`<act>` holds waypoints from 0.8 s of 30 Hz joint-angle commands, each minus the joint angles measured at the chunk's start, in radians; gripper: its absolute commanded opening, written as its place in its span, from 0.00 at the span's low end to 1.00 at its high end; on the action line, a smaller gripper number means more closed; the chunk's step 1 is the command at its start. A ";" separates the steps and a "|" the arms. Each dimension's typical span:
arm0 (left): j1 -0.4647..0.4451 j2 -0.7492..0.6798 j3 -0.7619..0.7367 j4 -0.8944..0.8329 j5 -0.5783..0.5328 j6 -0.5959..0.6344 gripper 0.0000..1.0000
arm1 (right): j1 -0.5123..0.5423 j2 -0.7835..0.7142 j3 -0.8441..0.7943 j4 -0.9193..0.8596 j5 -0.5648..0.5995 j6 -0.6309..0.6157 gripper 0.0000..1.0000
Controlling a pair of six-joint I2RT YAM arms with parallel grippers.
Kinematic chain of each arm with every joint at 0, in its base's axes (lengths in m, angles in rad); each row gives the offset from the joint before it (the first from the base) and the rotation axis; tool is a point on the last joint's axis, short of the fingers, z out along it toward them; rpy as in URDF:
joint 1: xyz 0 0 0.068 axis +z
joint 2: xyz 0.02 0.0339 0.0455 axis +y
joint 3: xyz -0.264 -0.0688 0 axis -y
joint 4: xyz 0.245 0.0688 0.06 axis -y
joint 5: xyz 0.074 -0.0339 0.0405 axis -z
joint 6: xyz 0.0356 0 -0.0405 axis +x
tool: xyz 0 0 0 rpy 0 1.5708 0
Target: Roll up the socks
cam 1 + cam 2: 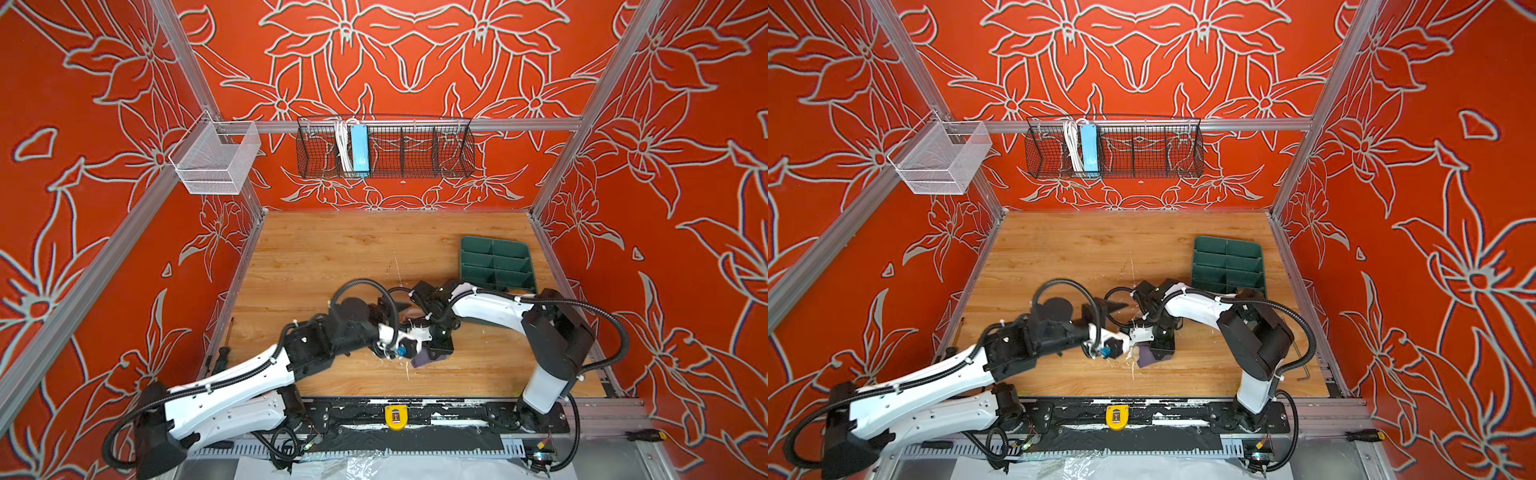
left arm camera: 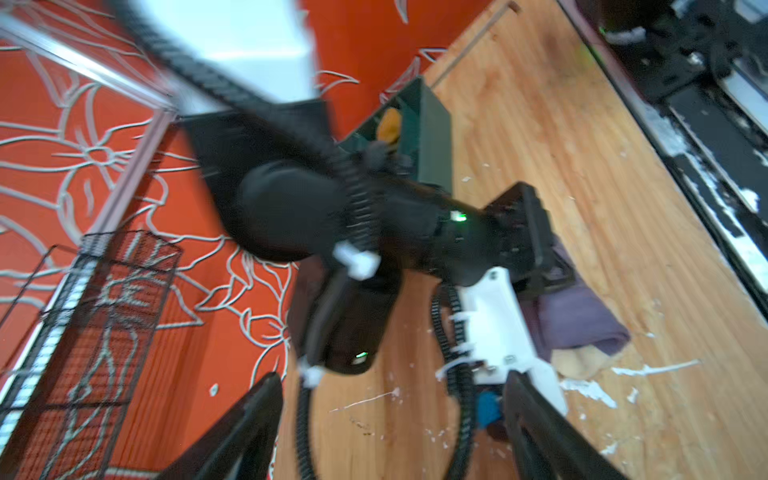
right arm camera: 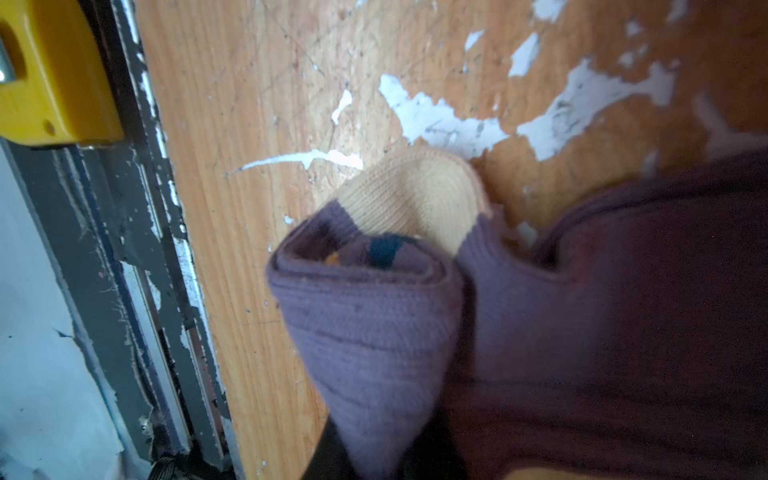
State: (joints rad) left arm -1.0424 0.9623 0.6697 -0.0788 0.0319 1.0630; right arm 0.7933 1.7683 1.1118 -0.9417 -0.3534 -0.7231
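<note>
1. Right gripper (image 1: 440,351) clamped on the purple sock (image 3: 374,332), rolled end on the table (image 1: 332,257), front middle
2. Beige toe (image 3: 415,195) pokes out beside the roll
3. Left gripper (image 2: 392,382) spread wide, empty, beside the right arm
4. Green tray (image 1: 494,262) behind, at right

You get bright, even light in both top views, soft shadows on the wooden table (image 1: 332,257). Motion smears your left wrist view; your right wrist view blurs much of the purple sock (image 3: 602,332).
</note>
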 commanded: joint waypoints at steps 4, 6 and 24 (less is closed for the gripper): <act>-0.225 0.167 -0.124 0.168 -0.312 0.044 0.81 | 0.000 0.052 0.016 -0.065 -0.010 0.033 0.00; -0.259 0.221 -0.133 0.207 -0.321 -0.005 0.80 | 0.000 0.079 0.040 -0.077 -0.014 0.045 0.00; -0.274 0.616 -0.090 0.470 -0.640 -0.493 0.68 | 0.000 0.095 0.100 -0.100 -0.076 0.040 0.00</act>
State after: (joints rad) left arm -1.3193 1.5558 0.5652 0.3298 -0.5228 0.6586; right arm 0.7868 1.8782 1.2263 -1.0447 -0.3977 -0.6769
